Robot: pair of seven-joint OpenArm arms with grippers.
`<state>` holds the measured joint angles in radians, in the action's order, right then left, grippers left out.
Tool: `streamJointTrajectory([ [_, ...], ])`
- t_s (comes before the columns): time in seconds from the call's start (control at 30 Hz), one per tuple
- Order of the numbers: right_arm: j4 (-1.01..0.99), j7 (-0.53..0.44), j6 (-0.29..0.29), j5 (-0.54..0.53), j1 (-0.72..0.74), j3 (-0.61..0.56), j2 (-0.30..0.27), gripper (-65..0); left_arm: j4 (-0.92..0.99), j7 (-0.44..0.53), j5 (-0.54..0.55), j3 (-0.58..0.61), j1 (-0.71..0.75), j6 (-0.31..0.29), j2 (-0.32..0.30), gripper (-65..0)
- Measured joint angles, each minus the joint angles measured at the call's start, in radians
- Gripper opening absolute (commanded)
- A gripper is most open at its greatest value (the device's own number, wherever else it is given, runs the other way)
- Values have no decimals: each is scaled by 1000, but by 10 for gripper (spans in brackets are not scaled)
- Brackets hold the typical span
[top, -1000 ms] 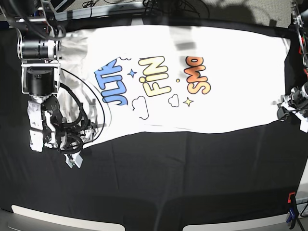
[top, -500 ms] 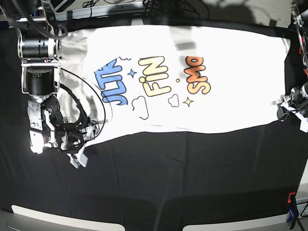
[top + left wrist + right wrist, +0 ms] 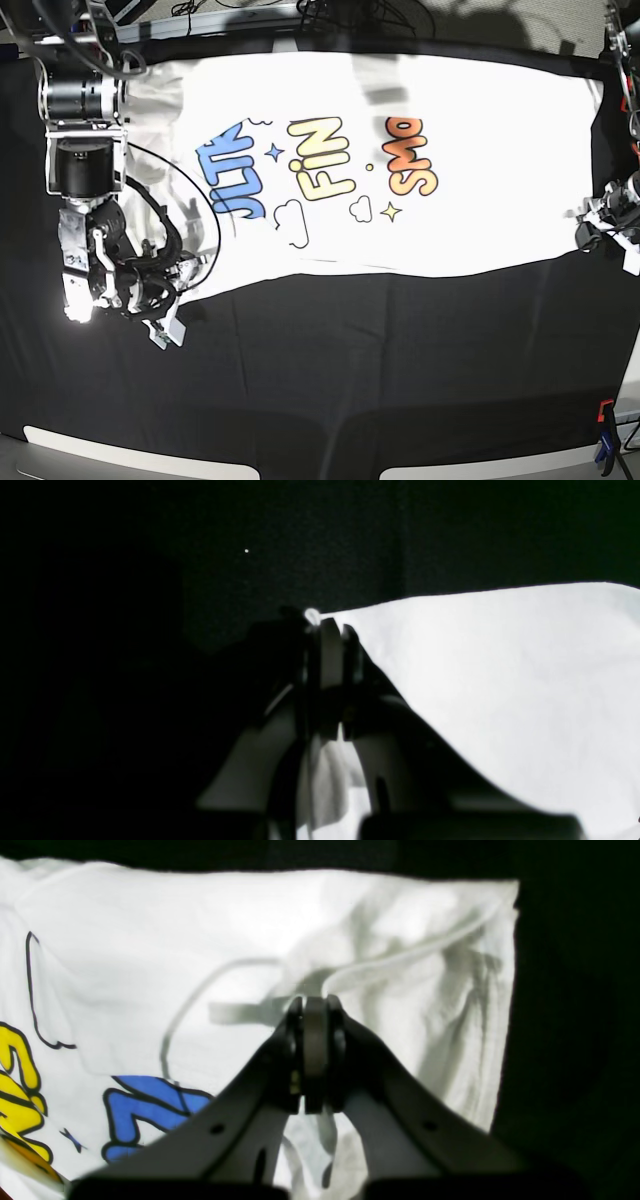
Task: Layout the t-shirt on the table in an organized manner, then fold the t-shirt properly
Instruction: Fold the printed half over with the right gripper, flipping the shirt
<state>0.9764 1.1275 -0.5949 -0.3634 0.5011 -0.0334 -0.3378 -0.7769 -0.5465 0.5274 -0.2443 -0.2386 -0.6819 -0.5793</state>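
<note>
Right fingers: pressed together in the right wrist view, tips meeting over a pale fold in the shirt; whether cloth is pinched between them cannot be told.
Left fingers: closed on a white corner of the shirt, with cloth bunched below the tips and a bit poking out above them.
Right gripper: lower left of the base view, low over the shirt's edge, pointing toward the bottom of the frame.
Right arm: runs down the left side of the base view from the upper left corner, black cables looping beside it across the cloth.
Left gripper: right edge of the base view, at the shirt's near right corner; only the wrist end of that arm shows.
Shirt: spread flat, print up, across the upper half of the base view; blue, yellow and orange letters sit near the middle, turned sideways, with small stars and clouds around them.
Sleeve: rumpled, right of the right fingers in the wrist view, ending at black cloth.
Table: black cloth, bare across the lower half of the base view.
Clamp: red and blue, lower right corner of the base view.
</note>
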Motion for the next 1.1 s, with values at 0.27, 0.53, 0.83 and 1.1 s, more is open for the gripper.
streamJointTrajectory([
  [0.27, 63, 6, -11, -4, -14, 32, -31, -650, 0, 3, 0, 0, 0, 0, 0, -650],
  [0.53, 314, 15, -15, -77, -179, 176, -32, -650, -48, 127, -19, 2, 33, 3, 4, -650],
  [0.83, 556, 19, -16, -142, -354, 315, -60, -650, -335, 195, -83, -18, 170, 0, 6, -650],
  [1.1, 674, 19, -16, -198, -474, 426, -58, -650, -428, 202, -13, -180, 274, -1, 8, -650],
])
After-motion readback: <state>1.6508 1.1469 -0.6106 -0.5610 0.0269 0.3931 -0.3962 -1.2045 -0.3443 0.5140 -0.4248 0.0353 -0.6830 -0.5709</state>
